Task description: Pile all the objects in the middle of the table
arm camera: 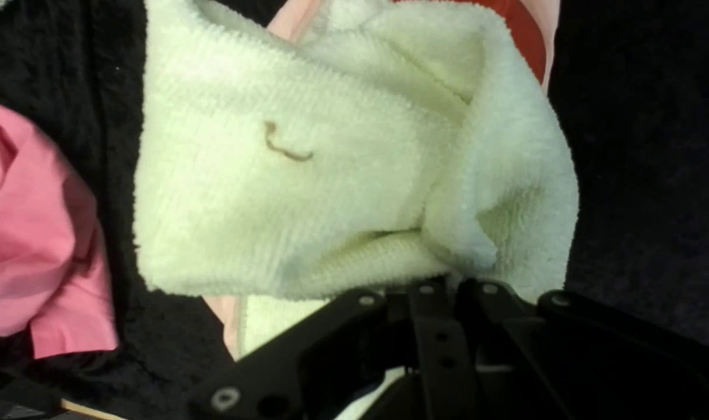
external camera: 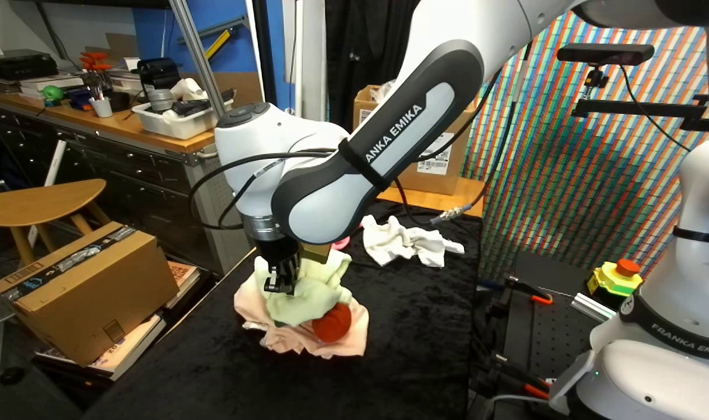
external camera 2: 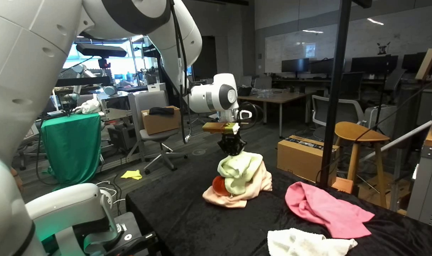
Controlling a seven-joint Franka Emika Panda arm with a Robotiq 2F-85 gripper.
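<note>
Yellow-green cloth (arm camera: 308,186) is the item we find in hand: the gripper (arm camera: 455,286) has its jaws pressed together, and from the creases that gather at their tips we judge that they pinch a fold of it. We note the cloth directly beneath the gripper, its lower folds over the peach cloth (external camera 2: 253,191) and apparently touching the red object (external camera: 332,322), which sits on the peach cloth. By our assessment these three are piled near the middle of the black-topped bench (external camera 2: 198,231). We find no clear long axis in the bunched cloth, so in our view the coming move turns on the vertical line alone: straight down, then let go. The risk we record is a fold clinging to the jaws on withdrawal.

Outstanding, in our judgement, are two items. We locate the pink cloth (external camera 2: 328,209) apart from the peach one, to the left of the gripper in the wrist view; in an exterior view its long axis slants away, with the rounded end nearer the gripper. We see the white cloth (external camera: 410,242) near the pink one, likewise on the bench.
</note>
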